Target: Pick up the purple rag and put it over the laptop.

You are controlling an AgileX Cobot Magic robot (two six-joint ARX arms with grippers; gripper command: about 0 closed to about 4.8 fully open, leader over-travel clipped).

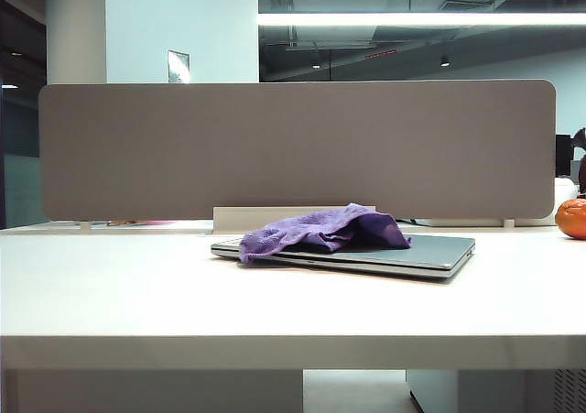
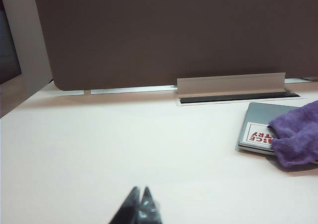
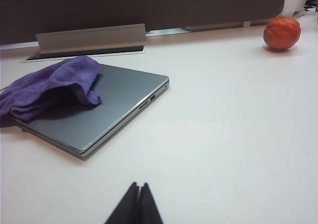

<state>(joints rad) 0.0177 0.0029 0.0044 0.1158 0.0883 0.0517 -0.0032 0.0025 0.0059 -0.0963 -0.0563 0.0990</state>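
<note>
- We see the purple rag [image 1: 320,231], soft and rumpled, bunched over part of the closed silver-grey laptop [image 1: 417,253] on the white worktop [image 1: 137,285].
- Our left pincer [image 2: 139,205] and right pincer [image 3: 137,204] are both clenched, empty, hanging above bare worktop, apart from the laptop.

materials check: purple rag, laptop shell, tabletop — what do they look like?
Purple rag: soft woven cloth, fuzzy matte pile, slumps in folds; likely microfibre. Laptop: smooth silver-grey shell with a satin sheen and crisp thin edges; looks like metal, though painted plastic is possible. Table: flat white surface with faint reflections; probably laminate. Both the left gripper and right gripper are shut over the bare table.
</note>
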